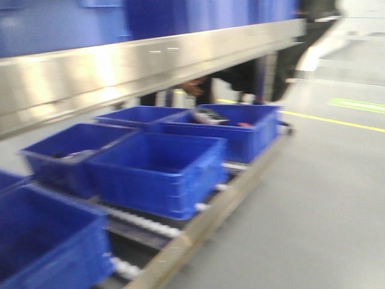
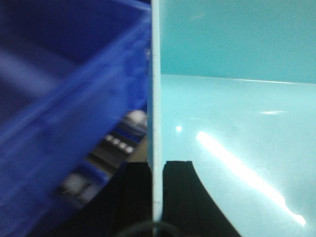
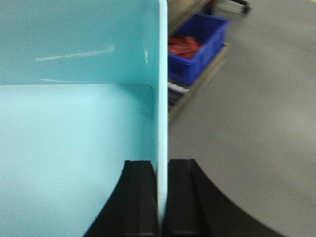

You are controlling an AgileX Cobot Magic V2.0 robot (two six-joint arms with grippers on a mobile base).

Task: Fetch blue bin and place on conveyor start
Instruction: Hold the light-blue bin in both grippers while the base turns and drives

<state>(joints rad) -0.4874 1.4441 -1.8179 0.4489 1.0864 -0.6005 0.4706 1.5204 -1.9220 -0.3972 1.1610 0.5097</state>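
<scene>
Bin (image 2: 237, 123) is held between both arms; its underside is not seen.
Left gripper (image 2: 157, 170): fingers narrow, pinching one thin side wall at bottom centre of its view.
Right gripper (image 3: 163, 168): same pinch on the opposite wall.
Conveyor start is not in any view.
Front view is blurred. Dark crates (image 1: 159, 171) on a roller rack fill the lower left, a steel rail (image 1: 120, 72) crosses the top, and bare floor (image 1: 325, 198) lies at right.

Risks, as judged:
- The wall is smooth and pad contact is small, so the bin could slip or pivot if the base jolts.
- Arms drifting apart or together would flex the walls and loosen the hold.
- A crate sits close at the left of the left wrist view, so a swing could clip it.
</scene>
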